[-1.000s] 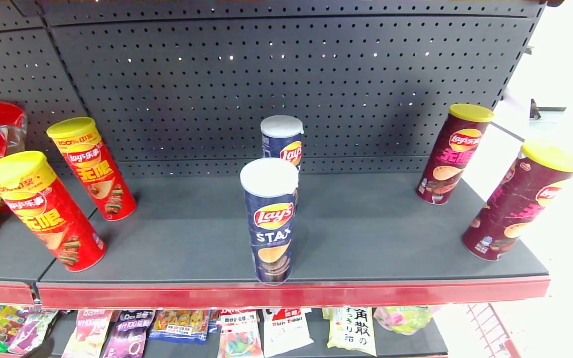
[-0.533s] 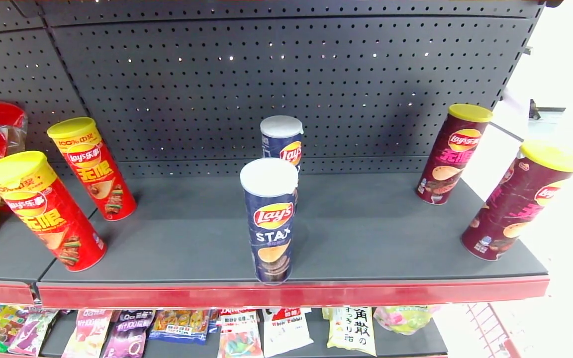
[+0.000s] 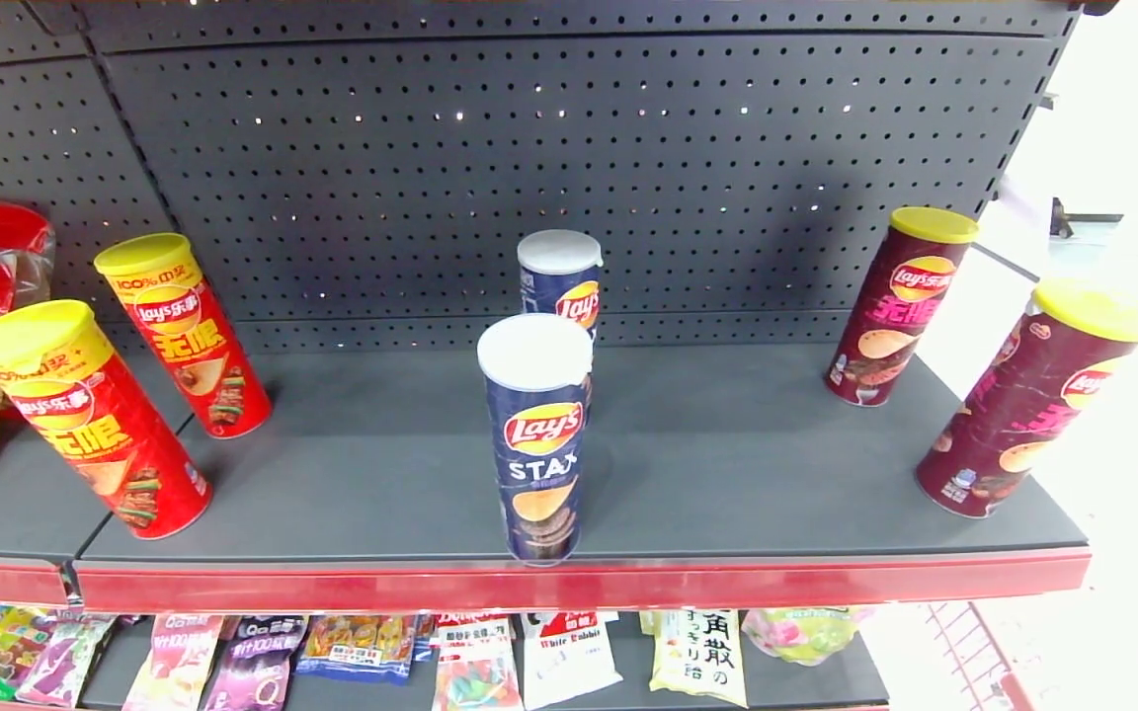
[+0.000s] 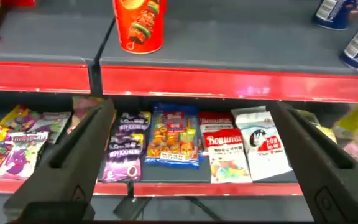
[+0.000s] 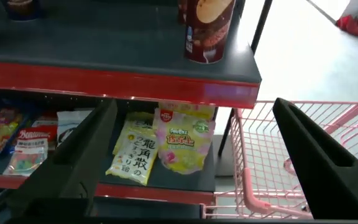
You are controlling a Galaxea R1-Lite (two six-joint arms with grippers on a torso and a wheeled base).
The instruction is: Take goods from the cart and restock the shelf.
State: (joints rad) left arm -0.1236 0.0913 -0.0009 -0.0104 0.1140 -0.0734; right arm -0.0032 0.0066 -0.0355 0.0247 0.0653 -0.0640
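Hovering w/ fingers apart, empty: right end effector (image 5: 192, 106), left end effector (image 4: 191, 107). Cart (image 5: 248, 177) sits beside shelf (image 5: 123, 84) on right-arm side; right arm nearer.

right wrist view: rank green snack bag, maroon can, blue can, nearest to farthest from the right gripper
1. green snack bag: lower shelf, just ahead of the open right gripper.
2. maroon can: upper shelf, front edge.
3. blue can: upper shelf, farther back, mid-shelf.
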